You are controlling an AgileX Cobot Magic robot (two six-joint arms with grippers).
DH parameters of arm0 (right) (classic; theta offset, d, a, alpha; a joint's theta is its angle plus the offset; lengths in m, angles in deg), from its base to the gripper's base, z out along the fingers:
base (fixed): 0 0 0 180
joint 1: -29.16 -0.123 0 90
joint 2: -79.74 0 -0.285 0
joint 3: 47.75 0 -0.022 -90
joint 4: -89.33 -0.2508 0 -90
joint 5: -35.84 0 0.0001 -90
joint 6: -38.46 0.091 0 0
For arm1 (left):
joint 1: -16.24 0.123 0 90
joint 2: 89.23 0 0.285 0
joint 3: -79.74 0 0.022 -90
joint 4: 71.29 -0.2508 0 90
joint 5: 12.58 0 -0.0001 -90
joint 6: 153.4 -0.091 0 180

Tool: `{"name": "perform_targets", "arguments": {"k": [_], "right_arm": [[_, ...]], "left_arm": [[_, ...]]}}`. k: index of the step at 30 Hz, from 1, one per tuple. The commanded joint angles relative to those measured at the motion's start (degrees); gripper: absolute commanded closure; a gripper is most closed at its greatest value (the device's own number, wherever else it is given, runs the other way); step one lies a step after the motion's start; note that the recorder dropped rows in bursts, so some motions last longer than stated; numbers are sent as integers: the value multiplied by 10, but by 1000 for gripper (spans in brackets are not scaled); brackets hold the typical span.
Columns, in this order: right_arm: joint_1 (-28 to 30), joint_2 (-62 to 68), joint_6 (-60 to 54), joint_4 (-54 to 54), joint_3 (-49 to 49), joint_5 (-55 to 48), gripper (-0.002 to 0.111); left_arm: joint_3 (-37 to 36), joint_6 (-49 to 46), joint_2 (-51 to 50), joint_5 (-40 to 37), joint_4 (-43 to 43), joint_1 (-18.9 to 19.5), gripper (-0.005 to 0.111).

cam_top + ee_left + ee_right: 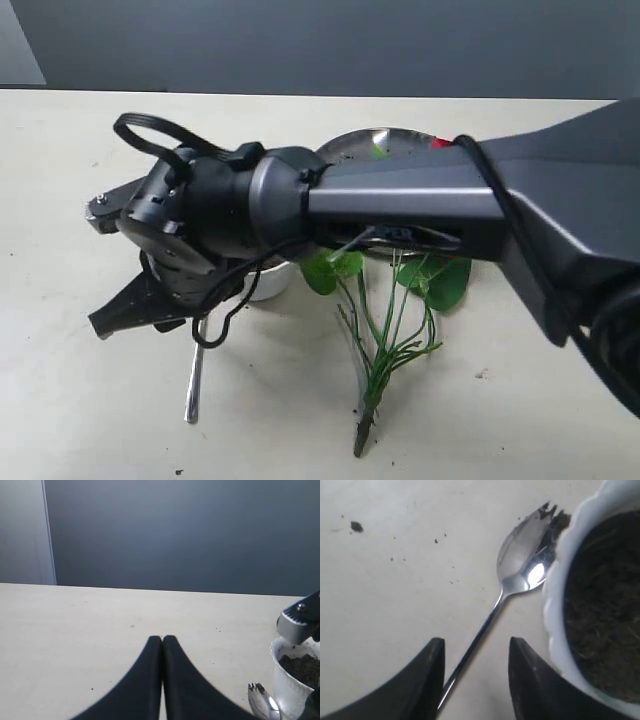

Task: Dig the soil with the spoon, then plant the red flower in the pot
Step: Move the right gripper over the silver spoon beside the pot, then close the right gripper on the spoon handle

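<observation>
Right gripper (475, 647): jaws wide, 1 each side of the spoon (522, 565) handle, not gripping. Spoon flat on table (380, 605), bowl just beside pot (551, 587). Soil (605, 595) in pot. Flower (385, 330) lies nearby. Left gripper (162, 639): closed, empty.

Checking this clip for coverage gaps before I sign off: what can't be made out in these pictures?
Red flower blooms: exterior view, nearly all behind the right arm; only leaves and stems show.
Pot: exterior view, mostly covered by that arm; wrist views cut it at the edge.
Spoon bowl: exterior view, under the right gripper.
</observation>
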Motion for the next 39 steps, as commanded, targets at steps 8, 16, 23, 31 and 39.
{"name": "perform_targets", "arguments": {"k": [8, 16, 23, 31, 39], "right_arm": [[-13, -26, 111, 7, 3, -115, 68], [-78, -9, 261, 103, 3, -79, 68], [-83, 41, 339, 114, 2, -26, 68], [-74, 47, 397, 174, 2, -34, 68], [-48, 51, 370, 127, 2, -9, 68]], "left_arm": [[-1, 1, 3, 7, 2, 0, 106], [-1, 1, 3, 7, 2, -2, 106], [-1, 1, 3, 7, 0, -35, 106], [-1, 1, 3, 7, -4, -35, 106], [-1, 1, 3, 7, -4, -35, 106]]}}
